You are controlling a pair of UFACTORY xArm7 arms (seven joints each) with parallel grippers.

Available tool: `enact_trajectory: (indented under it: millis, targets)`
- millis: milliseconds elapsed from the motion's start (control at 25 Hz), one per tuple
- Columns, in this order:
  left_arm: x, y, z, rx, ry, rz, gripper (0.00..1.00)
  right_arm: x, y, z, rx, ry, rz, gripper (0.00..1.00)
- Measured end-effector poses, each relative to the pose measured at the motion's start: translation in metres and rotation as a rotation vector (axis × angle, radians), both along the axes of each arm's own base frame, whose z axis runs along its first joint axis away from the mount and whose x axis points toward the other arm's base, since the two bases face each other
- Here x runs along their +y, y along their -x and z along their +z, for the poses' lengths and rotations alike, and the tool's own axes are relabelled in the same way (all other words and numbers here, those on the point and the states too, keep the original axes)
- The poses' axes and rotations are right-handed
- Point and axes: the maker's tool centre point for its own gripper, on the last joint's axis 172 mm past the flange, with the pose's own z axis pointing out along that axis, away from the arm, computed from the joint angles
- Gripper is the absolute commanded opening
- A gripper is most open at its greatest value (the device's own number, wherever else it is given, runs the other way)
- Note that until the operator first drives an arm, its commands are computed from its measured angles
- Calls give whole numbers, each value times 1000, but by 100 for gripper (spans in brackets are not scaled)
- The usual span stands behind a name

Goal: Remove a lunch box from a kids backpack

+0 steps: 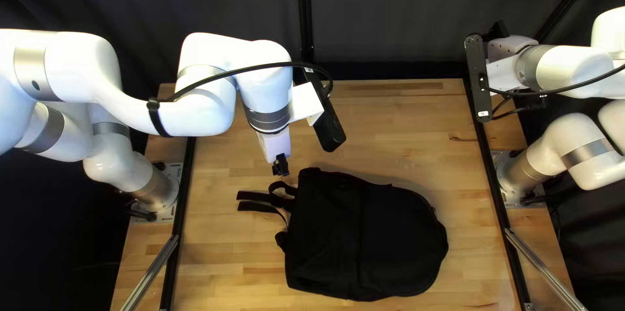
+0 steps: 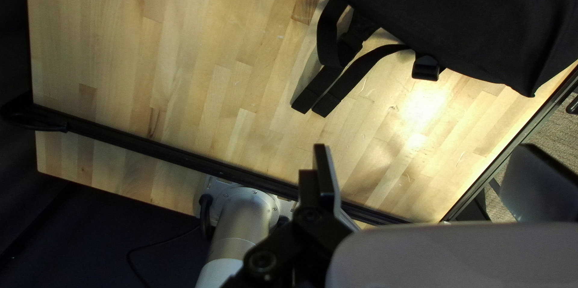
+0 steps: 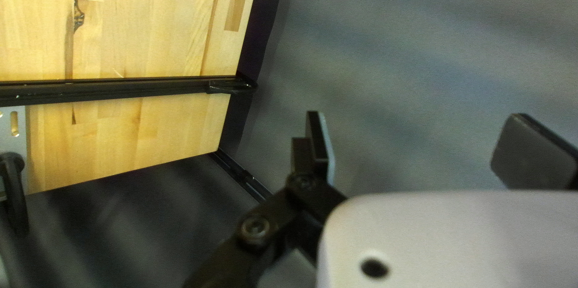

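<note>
Left gripper (image 1: pixel 280 166): fingers spread wide, near the straps (image 1: pixel 257 207) but clear of them. Right gripper (image 1: pixel 497 30): also spread wide, beyond it the dark curtain (image 1: pixel 390 18). Black backpack (image 1: pixel 364 236) lies flat on the tabletop (image 1: pixel 221 259), between the arm bases, straps out on the left arm's side.

Left arm (image 1: pixel 195 99) extended inward; left gripper (image 1: pixel 280 166) angled down, fingers (image 2: pixel 327 176) wide apart. Right arm (image 1: pixel 569 70) raised on own side; right gripper (image 1: pixel 499 30) likewise spread, nothing gripped in either.
</note>
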Motion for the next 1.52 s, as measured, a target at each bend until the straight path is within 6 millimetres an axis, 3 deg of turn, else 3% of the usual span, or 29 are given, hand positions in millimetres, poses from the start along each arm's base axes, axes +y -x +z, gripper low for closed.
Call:
enact_trajectory:
  millis: [320,480,680,920,1120,1320,1520]
  targets:
    - [0,0,0,0,4,3,100,0,0,0,0,0,0,100]
    - [14,-21,-6,-16,36,13,100,0,0,0,0,0,0,100]
    - [28,-48,-46,-73,71,34,100,0,0,0,0,0,0,100]
    - [27,-98,-99,-167,131,116,100,0,0,0,0,0,0,100]
    - [8,-120,-139,-182,181,223,100,0,0,0,0,0,0,100]
    - [-15,-128,-154,-169,209,322,100,0,0,0,0,0,0,100]
    - [-36,-152,-165,-135,233,390,100,0,0,0,0,0,0,100]
